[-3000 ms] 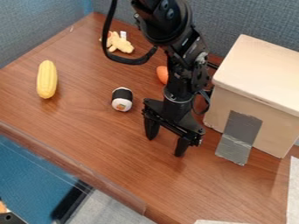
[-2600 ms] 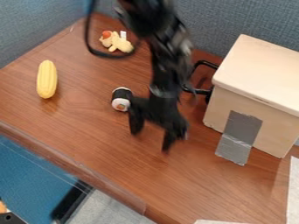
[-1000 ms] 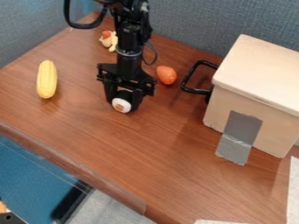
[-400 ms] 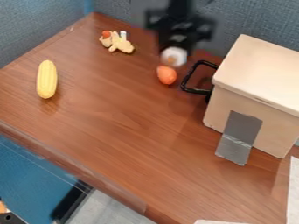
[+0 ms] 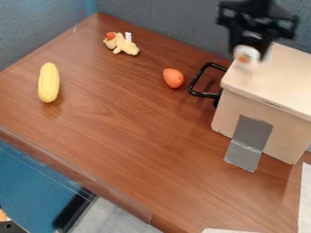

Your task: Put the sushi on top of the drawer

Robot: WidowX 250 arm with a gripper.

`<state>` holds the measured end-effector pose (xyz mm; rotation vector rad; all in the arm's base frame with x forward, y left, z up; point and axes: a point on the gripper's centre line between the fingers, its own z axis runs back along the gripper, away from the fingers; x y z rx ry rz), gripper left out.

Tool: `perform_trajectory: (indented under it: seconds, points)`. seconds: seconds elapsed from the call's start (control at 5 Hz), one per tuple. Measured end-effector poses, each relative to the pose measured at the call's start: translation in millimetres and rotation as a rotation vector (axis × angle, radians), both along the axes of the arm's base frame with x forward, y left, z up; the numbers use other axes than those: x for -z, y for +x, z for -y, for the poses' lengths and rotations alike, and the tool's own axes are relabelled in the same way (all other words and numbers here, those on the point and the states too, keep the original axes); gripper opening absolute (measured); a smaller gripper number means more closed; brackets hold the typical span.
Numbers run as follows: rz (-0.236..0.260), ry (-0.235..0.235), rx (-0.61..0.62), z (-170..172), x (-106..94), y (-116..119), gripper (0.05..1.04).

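The sushi is pinched between the fingers of the gripper, with its round end facing the near side. It is seen across the left edge of the top of the drawer — whether it is fully above this surface, and how high it is held, cannot be told. Probably a small shift to the right is needed before lowering, since the wider part is found there; near the edge, it could be rolled off toward the black handle.

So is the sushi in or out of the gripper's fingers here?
In: the sushi shows between the fingers, raised off the table, by the back-left part of the drawer.
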<state>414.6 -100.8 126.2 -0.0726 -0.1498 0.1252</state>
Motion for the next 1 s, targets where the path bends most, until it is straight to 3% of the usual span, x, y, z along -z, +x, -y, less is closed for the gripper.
perform_trajectory:
  seconds: [0.2, 0.4, 0.6, 0.8, 1.0]
  points:
    - [-0.033, 0.022, 0.026, 16, 12.1, 7, 0.515]
    - [-0.038, 0.042, 0.043, 26, 15.7, 17, 0.588]
    - [-0.053, 0.047, 0.043, 27, 18.3, 16, 0.891]
    - [-0.065, 0.050, 0.030, 25, 11.3, 12, 1.007]
    - [0.018, 0.007, 0.005, 15, -29.5, 9, 1.002]
